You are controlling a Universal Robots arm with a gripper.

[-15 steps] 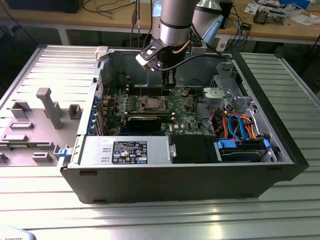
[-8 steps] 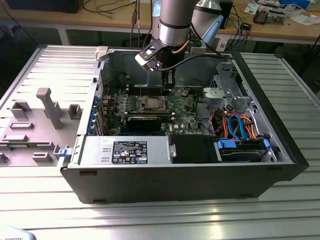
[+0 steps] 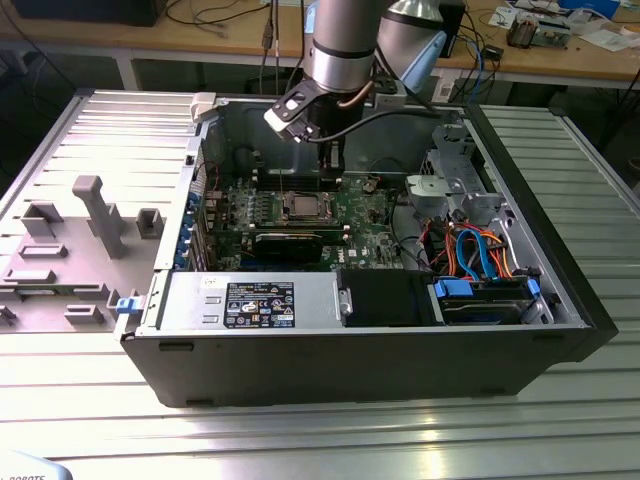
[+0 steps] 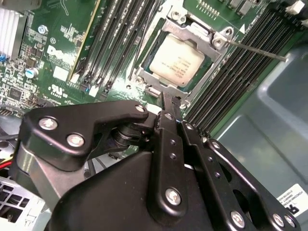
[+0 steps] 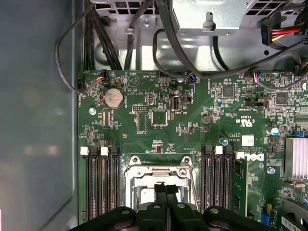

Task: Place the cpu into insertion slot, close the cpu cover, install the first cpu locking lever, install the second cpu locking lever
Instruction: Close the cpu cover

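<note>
Second wrist view: gripper (image 4: 169,101) clenched empty beside the cpu cover (image 4: 191,32).
The cpu (image 4: 177,61) (seated) looks light, rigid, fragile; handle by edges.

Seen in the exterior view: a silver metal table (image 3: 320,440) with long ribs running across the frame, reaching from the left edge to the right edge and down to the bottom. Bears, in the middle of the frame, an open black computer case (image 3: 350,365) lying on its side, opening upward. Bears also, at the left of the frame and just beside the case, a flat grey fixture plate (image 3: 60,235) with several upright grey blocks. Beyond, along the top edge, a wooden bench (image 3: 570,62) strewn with cables (image 3: 210,12).
</note>
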